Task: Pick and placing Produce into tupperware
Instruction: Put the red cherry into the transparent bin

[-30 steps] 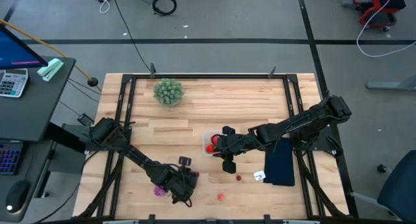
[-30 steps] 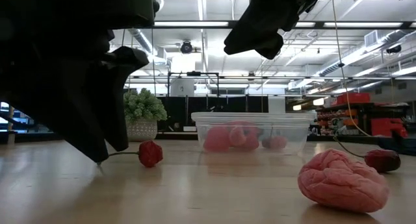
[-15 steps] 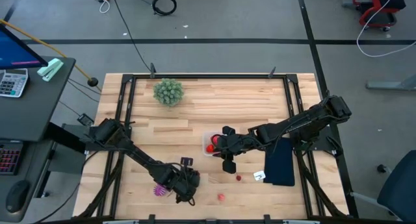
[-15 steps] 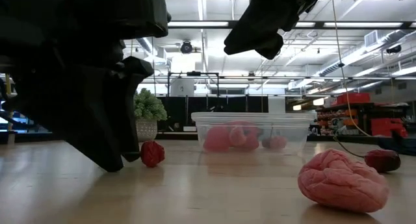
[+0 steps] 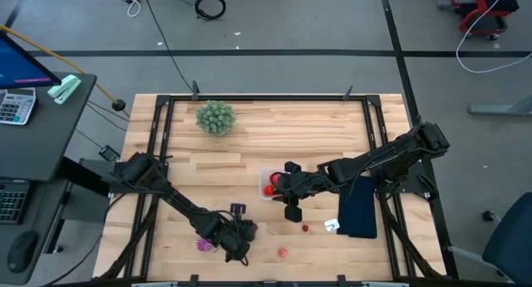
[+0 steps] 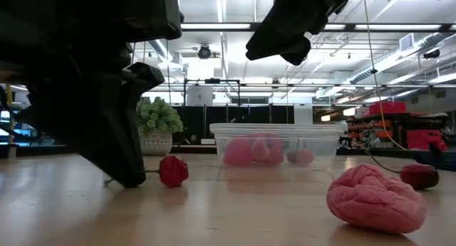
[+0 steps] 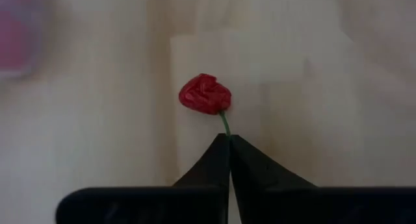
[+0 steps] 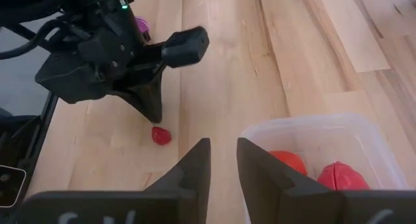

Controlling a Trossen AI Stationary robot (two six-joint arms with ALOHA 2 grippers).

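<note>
On a pale butcher-block table [image 5: 274,129], the left gripper [image 7: 229,141] pinches the green stem of a red toy pepper [image 7: 205,94]. The right gripper [image 8: 223,152] hangs slightly parted above the clear tupperware [image 8: 312,130], a lit workshop behind.

Bright, even overhead light fills the scene; long ceiling strip lights [image 6: 235,26] glare white in the low view, behind and above both arms. Against that backlight the left gripper [image 6: 117,171] and the right gripper [image 6: 285,43] read as near-black silhouettes with no surface detail. The counter [image 6: 235,217] shows a soft sheen and only faint, diffuse shadows under the objects. In the left wrist view the wood is washed out and pale, blurred toward the edges, with a smeared pink patch [image 7: 16,36] off to one side of the gripper; the red pepper [image 7: 205,94] just beyond the fingertips is sharper. The right wrist view is crisp.
</note>
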